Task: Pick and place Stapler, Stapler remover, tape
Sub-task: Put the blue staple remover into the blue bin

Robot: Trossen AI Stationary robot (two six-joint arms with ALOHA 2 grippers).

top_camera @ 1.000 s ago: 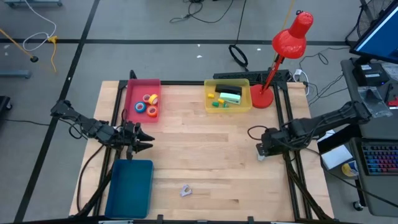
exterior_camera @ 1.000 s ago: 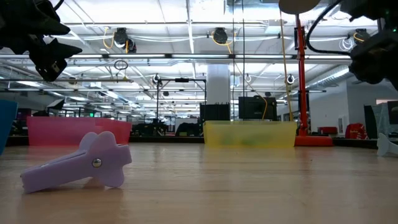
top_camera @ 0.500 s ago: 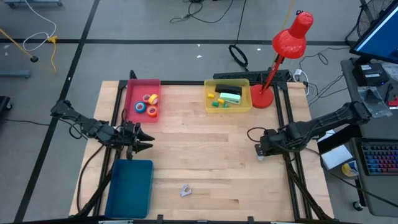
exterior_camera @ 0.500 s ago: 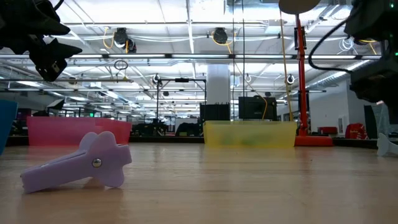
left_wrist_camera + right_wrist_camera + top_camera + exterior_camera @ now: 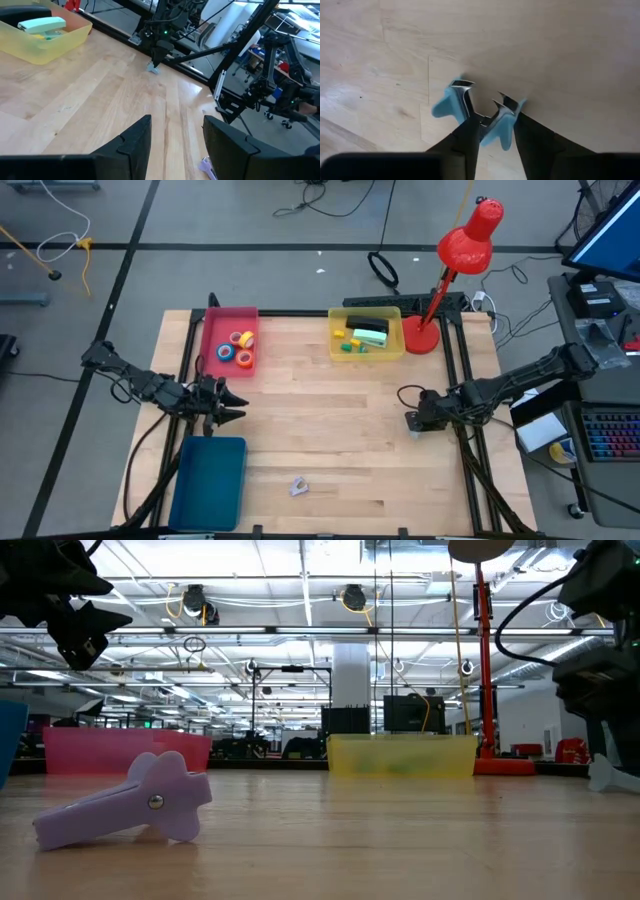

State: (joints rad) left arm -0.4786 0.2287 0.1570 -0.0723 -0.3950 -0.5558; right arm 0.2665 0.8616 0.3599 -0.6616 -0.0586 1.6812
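A light blue stapler remover (image 5: pixel 447 102) with metal claws lies on the wood near the table's right edge (image 5: pixel 411 423). My right gripper (image 5: pixel 494 134) points steeply down and is closing on it. My left gripper (image 5: pixel 232 406) hovers open over the table's left side, holding nothing. A second, purple stapler remover (image 5: pixel 125 802) lies on its side near the front edge (image 5: pixel 298 486). The mint green stapler (image 5: pixel 371 333) lies in the yellow bin (image 5: pixel 392 348). The tape rolls (image 5: pixel 241 348) lie in the pink tray (image 5: pixel 215 340). My right gripper is closing its two fingers on the light blue stapler remover, at the blue handles (image 5: pixel 502 131) behind the metal claws. The fingers come from above, slanting steeply down. The remover rests on the table (image 5: pixel 612 776), its claws pointing away from the gripper.
A blue bin (image 5: pixel 208 480) stands at the front left, under my left gripper's side. A red desk lamp (image 5: pixel 455 260) stands at the far right corner beside the yellow bin. Bare wood spreads across the table's middle.
My right gripper has come down toward the table onto the light blue stapler remover and has tipped more steeply downward, drifting slightly toward the table's left. My left arm has kept still.
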